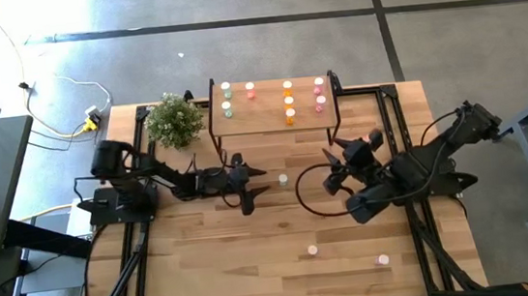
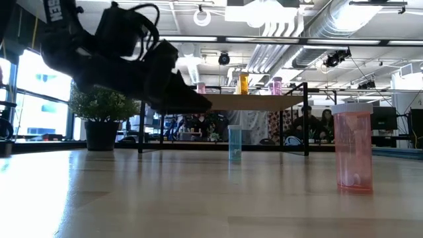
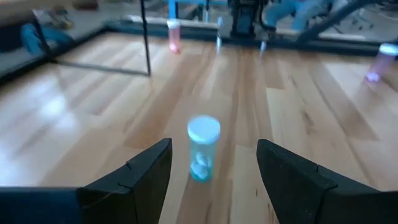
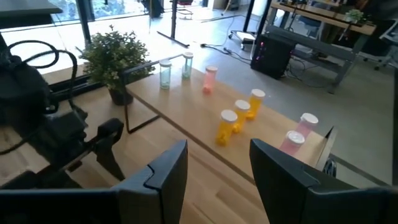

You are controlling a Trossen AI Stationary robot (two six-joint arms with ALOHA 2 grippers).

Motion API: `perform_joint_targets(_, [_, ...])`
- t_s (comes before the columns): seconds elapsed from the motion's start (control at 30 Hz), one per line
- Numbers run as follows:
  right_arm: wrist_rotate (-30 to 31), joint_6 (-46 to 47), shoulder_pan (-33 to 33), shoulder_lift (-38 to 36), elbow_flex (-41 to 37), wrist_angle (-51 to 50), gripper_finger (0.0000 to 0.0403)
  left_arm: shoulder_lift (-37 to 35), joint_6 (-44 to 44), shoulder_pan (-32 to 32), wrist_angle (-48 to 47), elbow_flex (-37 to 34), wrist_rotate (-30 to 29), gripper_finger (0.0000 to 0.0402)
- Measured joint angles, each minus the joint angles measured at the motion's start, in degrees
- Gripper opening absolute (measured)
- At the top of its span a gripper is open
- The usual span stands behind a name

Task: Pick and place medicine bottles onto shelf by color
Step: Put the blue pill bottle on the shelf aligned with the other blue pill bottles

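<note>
Left gripper lined up on a lone green bottle, shelf partly filled

Left gripper point(image 1: 260, 185) hovers mid-desk, jaws spread, a pale green bottle point(image 3: 203, 148) standing just ahead between them, untouched. Right gripper point(image 1: 335, 168) hangs before the shelf point(image 1: 271, 118), jaws spread and empty; green, pink and orange bottles point(image 4: 226, 127) stand on top.

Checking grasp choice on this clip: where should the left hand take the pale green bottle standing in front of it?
Around its body below the cap, coming in level. The pale green bottle stands upright and alone, already lined up between the left hand's open fingers.
</note>
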Motion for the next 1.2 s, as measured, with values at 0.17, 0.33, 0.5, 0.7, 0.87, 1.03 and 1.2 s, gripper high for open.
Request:
perform_joint_targets(0.17, [-0.01, -0.09, -1.31, 0.00, 0.00, -0.49, 0.0165, 4.97, -0.24, 1.40, -0.16, 3.75, 2.68, 0.0225])
perform_joint_targets(0.33, [-0.02, -0.10, -2.40, 0.00, 0.00, -1.16, 0.0165, 8.01, -0.19, 1.45, -0.20, 6.05, 1.47, 0.0225])
perform_joint_targets(0.5, [-0.29, -0.11, -3.12, 0.02, -0.02, -1.68, 0.0165, 9.44, -0.12, 1.80, -0.50, 8.26, 1.99, 0.0225])
perform_joint_targets(0.7, [-0.87, 0.06, -3.22, 0.02, -0.02, -1.68, 0.0165, 9.53, -0.19, 2.49, -5.07, 10.62, 2.04, 0.0225])
perform_joint_targets(0.87, [-1.09, -0.02, -3.22, 0.02, -0.02, -1.71, 0.0165, 10.13, -0.16, 3.03, -7.10, 12.55, 4.16, 0.0225])
perform_joint_targets(1.03, [-1.09, -0.09, -3.22, 0.02, -0.02, -1.99, 0.0165, 12.01, -0.33, 2.96, -7.23, 14.16, 4.40, 0.0225])
perform_joint_targets(1.2, [-1.23, 0.07, -3.22, 0.02, -0.02, -2.50, 0.0165, 13.22, -0.69, 3.07, -7.44, 15.51, 4.37, 0.0225])
